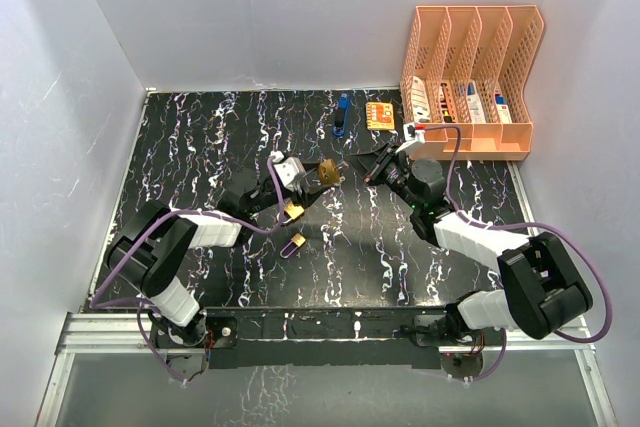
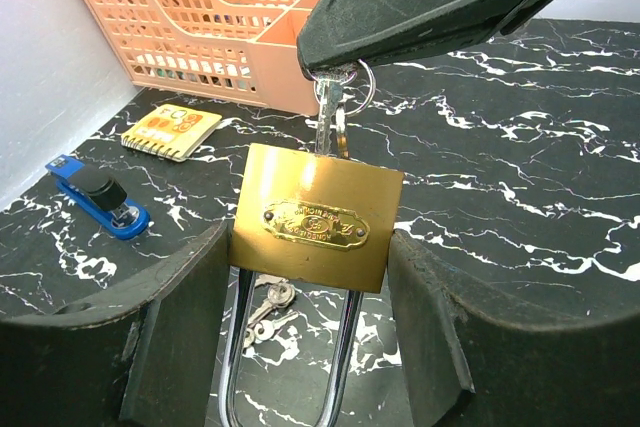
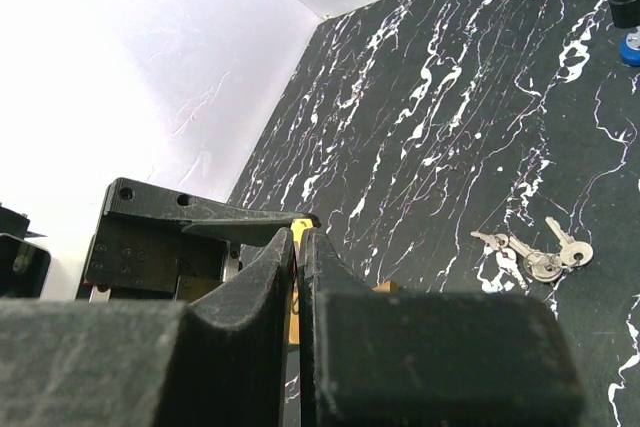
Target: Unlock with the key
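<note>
- Left gripper [image 2: 312,302] is clamping the brass padlock [image 2: 316,217] above mid-surface [image 1: 200,137], shackle hanging down.
- Right gripper [image 3: 298,272] is pinching the key [image 2: 327,119], its tip meeting the padlock's top.
- Orange organizer [image 1: 475,42] is standing at the far right corner, holding small upright items [image 1: 445,102].

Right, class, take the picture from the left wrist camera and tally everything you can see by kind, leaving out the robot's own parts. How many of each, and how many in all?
Padlock: 1
Key bunches: 2, the second lying loose
Stapler: 1
Notepad: 1
File rack: 1
Total: 6
</note>
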Robot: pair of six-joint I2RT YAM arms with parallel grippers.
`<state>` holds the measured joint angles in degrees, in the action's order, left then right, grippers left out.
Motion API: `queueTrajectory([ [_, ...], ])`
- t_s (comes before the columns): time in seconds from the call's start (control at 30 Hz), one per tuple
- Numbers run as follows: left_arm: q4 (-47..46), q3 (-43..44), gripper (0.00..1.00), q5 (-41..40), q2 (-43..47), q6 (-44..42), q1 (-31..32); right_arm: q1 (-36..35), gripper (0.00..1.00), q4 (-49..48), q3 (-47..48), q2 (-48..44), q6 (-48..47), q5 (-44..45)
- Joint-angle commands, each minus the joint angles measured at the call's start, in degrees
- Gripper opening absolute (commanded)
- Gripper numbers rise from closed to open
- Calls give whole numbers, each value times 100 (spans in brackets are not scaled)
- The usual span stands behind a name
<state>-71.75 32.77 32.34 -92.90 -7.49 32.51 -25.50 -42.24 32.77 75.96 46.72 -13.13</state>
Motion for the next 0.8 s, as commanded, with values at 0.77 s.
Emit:
queueTrajectory([
  [0.77,-771,141,0,-122,201,-146,110,-105,0,47,237,168,116,261],
])
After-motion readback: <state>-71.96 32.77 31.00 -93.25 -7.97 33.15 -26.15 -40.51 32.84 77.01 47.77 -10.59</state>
